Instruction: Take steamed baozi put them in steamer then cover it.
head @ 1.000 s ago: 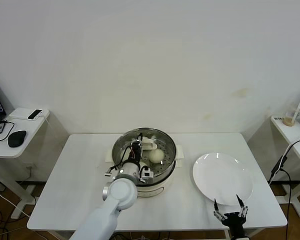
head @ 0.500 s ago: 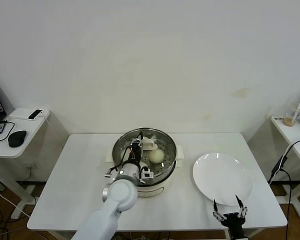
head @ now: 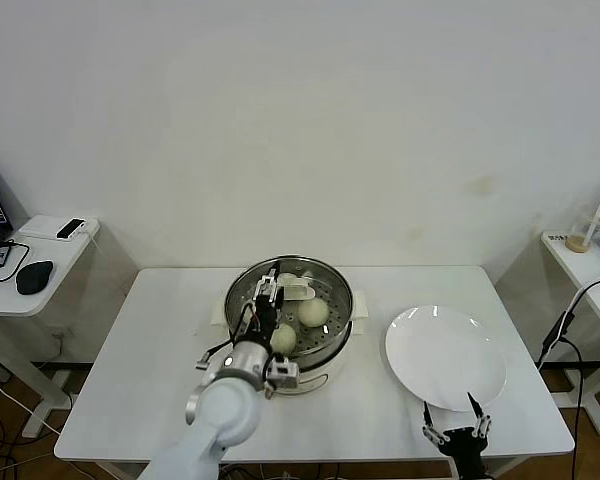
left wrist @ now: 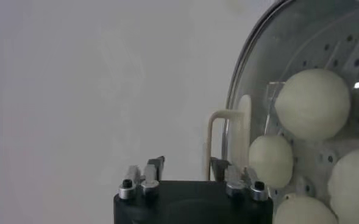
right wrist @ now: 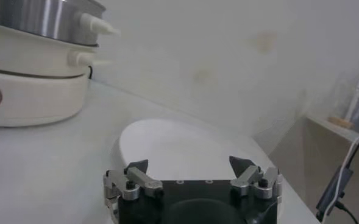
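The steamer point(head: 320, 372) stands mid-table, its steel pot on a cream base. The clear glass cover lies on it, its cream handle point(head: 298, 290) over the pot's middle. Through the glass I see several off-white baozi, one point(head: 314, 312) right of the handle and one point(head: 283, 340) toward the front. My left gripper point(head: 268, 298) hovers over the pot's left part, open and empty. In the left wrist view the handle point(left wrist: 228, 137) stands just beyond the left gripper point(left wrist: 187, 165), with baozi point(left wrist: 313, 103) behind it. My right gripper point(head: 458, 432) waits open at the table's front edge.
An empty white plate point(head: 445, 355) lies right of the steamer, just ahead of the right gripper point(right wrist: 190, 164). Side tables flank the main table: the left one holds a mouse point(head: 32, 275), the right one a cup point(head: 590, 235). A cable point(head: 560, 330) hangs at the right.
The left gripper went from shut beside the cover's handle to open and drew back toward me, uncovering the front baozi. The right arm barely moved.
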`<state>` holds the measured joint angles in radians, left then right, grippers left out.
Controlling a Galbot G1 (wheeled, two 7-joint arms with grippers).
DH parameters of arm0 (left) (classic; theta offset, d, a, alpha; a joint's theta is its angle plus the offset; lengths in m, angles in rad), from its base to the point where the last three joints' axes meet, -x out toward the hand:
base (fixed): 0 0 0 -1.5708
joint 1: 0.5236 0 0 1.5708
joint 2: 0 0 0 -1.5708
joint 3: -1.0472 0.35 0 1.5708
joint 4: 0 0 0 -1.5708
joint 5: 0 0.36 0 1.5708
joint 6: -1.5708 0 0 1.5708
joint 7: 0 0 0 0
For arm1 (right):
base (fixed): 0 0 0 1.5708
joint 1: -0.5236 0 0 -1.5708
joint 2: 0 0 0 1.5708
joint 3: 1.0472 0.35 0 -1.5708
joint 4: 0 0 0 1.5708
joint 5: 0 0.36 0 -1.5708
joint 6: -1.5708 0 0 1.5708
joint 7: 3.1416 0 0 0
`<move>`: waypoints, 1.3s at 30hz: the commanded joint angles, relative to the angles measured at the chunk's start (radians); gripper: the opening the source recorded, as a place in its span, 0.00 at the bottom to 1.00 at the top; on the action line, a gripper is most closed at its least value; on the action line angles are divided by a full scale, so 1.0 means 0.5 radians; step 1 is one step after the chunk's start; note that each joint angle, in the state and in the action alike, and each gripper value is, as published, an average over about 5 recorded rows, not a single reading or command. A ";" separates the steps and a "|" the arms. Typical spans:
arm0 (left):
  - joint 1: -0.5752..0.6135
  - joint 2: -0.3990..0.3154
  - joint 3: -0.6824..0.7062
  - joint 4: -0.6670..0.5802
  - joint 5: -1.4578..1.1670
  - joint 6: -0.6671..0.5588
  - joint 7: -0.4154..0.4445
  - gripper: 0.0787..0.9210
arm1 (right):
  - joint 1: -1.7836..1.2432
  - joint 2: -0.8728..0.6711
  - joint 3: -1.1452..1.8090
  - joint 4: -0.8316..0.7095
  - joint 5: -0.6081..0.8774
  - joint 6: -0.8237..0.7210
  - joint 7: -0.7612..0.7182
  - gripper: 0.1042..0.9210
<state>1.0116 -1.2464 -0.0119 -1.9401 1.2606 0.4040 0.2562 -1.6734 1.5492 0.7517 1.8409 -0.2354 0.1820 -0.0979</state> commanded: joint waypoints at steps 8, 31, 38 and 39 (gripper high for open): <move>1.103 0.004 -0.578 -0.815 -1.253 -0.290 -0.625 0.88 | -0.026 -0.124 0.024 0.010 0.138 0.036 -0.004 0.88; 2.016 -0.242 -1.082 -0.385 -2.852 -1.489 -1.061 0.88 | -0.363 -0.770 -0.229 0.183 0.991 0.066 0.039 0.88; 2.047 -0.250 -1.080 -0.387 -2.875 -1.392 -1.033 0.88 | -0.505 -0.768 -0.226 0.384 0.957 -0.097 0.098 0.88; 2.049 -0.257 -1.078 -0.389 -2.859 -1.379 -1.031 0.88 | -0.514 -0.767 -0.229 0.403 0.948 -0.130 0.106 0.88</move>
<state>1.9435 -1.3512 -0.5327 -2.1786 -0.0688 -0.2216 -0.2230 -1.8209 1.2457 0.6625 1.9261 0.1581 0.1998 -0.0868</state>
